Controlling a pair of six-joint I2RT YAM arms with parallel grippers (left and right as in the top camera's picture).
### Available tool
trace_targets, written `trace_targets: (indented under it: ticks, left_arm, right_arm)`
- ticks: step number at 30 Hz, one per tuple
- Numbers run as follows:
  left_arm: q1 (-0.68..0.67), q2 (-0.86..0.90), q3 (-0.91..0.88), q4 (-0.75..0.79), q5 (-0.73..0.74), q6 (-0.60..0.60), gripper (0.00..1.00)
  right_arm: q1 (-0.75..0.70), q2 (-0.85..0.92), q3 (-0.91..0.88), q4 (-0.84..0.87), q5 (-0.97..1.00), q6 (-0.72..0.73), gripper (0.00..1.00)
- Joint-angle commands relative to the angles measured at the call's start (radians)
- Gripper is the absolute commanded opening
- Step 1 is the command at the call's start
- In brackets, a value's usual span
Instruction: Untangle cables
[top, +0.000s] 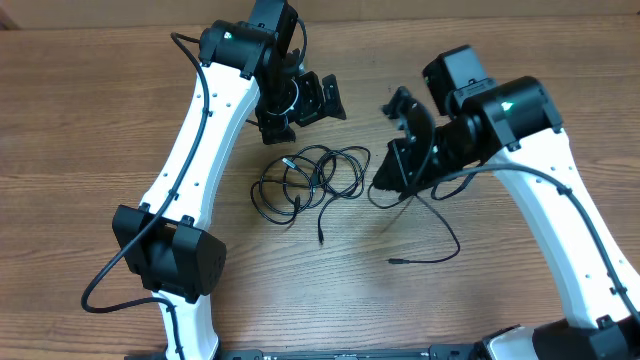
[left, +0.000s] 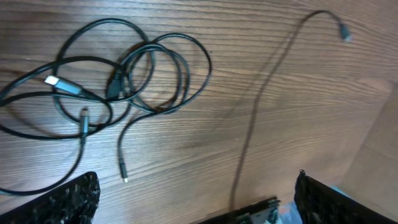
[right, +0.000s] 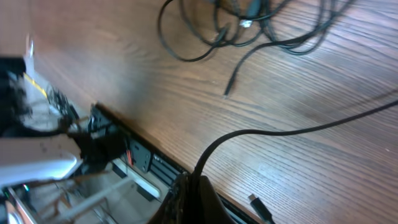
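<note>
A loose tangle of thin black cables (top: 303, 178) lies in loops on the wooden table's middle. It also shows in the left wrist view (left: 118, 81) and at the top of the right wrist view (right: 249, 25). My right gripper (top: 385, 180) (right: 193, 199) is shut on one separate black cable (top: 448, 228) (right: 280, 132) just right of the tangle. That cable trails to a plug (top: 396, 262) toward the front. My left gripper (top: 300, 108) (left: 196, 208) is open and empty, held above the table behind the tangle.
The held cable also crosses the left wrist view (left: 255, 112), ending in a silver-tipped plug (left: 344, 32). The white arm links (top: 200, 140) (top: 575, 220) flank the tangle. The table's front edge with black hardware (right: 124, 149) shows in the right wrist view.
</note>
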Motion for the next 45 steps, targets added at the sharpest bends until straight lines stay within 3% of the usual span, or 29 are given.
trace_targets:
  ticks: [1, 4, 6, 10, 11, 15, 21, 31, 38, 45]
  left_arm:
    - [0.003, 0.003, -0.005, 0.006, 0.037, -0.019, 1.00]
    - [0.002, 0.003, -0.005, 0.014, 0.037, -0.019, 1.00]
    - [0.000, 0.003, -0.005, 0.015, 0.034, -0.015, 1.00]
    - [-0.010, 0.003, -0.006, 0.019, 0.026, -0.014, 1.00]
    - [-0.022, 0.003, -0.006, 0.027, 0.026, -0.004, 1.00]
    - [-0.056, 0.003, -0.006, 0.038, -0.028, 0.010, 1.00]
    - [-0.110, 0.004, -0.008, 0.052, -0.137, 0.007, 1.00]
    - [-0.176, 0.056, -0.018, 0.056, -0.147, 0.096, 1.00]
    - [-0.250, 0.157, -0.018, 0.084, 0.008, 0.298, 0.97]
    - [-0.397, 0.237, -0.018, 0.163, -0.187, 0.290, 1.00]
  right_arm:
    - [0.037, -0.076, -0.002, 0.002, -0.018, -0.056, 0.04]
    - [0.038, -0.096, -0.002, 0.000, -0.008, -0.056, 0.04]
    - [0.038, -0.104, -0.002, 0.000, -0.007, -0.056, 0.15]
    - [0.037, -0.107, -0.002, 0.011, -0.004, -0.055, 0.76]
    - [0.037, -0.107, -0.001, 0.011, -0.004, -0.055, 1.00]
    - [0.035, -0.107, 0.007, 0.011, 0.036, -0.039, 1.00]
    - [-0.039, -0.108, 0.047, 0.017, 0.207, 0.144, 1.00]
    - [-0.457, -0.114, 0.081, 0.016, 0.195, 0.181, 1.00]
    - [-0.738, -0.113, 0.079, 0.039, 0.193, 0.190, 1.00]
    - [-0.814, -0.111, 0.058, 0.044, 0.195, 0.205, 1.00]
